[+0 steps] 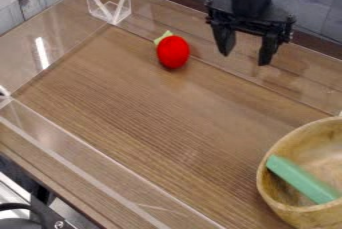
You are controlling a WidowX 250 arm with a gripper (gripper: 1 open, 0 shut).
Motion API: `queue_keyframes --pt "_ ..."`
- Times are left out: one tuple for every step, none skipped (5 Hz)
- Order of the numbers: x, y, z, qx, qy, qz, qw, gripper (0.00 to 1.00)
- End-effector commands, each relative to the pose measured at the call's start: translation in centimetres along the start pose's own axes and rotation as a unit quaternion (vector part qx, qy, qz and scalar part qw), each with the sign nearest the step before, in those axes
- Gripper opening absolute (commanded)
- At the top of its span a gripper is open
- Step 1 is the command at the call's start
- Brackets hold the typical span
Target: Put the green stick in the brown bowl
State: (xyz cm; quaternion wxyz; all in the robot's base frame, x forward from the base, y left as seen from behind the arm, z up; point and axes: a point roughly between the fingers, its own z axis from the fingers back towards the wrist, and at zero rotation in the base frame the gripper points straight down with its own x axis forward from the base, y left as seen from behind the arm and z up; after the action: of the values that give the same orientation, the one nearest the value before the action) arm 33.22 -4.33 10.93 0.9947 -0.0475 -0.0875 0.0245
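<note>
Wooden surface [147, 103] below our wide-open, empty tool [246, 51]; well away from it, the green stick [301, 180] lies in the brown bowl [297, 215].

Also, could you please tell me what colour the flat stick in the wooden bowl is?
Light green, clearest in the camera view.

Light-green stick [301, 181] in a pale-rimmed brown bowl [286, 204]; red fruit [173, 52], its tiny top perhaps green; black gripper [246, 49]; brown wood-grain table [147, 123].
</note>
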Motion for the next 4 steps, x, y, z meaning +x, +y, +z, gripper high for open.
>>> queue_keyframes --pt "1.5 -1.2 3.6 -0.017 -0.038 -0.038 0.9984 1.00" --pt "1.5 -1.6 3.8 -0.025 -0.036 -0.065 0.9969 1.00" --pt "1.1 -2.9 1.8 -0.027 -0.030 -0.075 0.9963 1.00" --pt "0.9 -3.7 -0.7 -0.029 -0.023 -0.077 0.9963 1.00"
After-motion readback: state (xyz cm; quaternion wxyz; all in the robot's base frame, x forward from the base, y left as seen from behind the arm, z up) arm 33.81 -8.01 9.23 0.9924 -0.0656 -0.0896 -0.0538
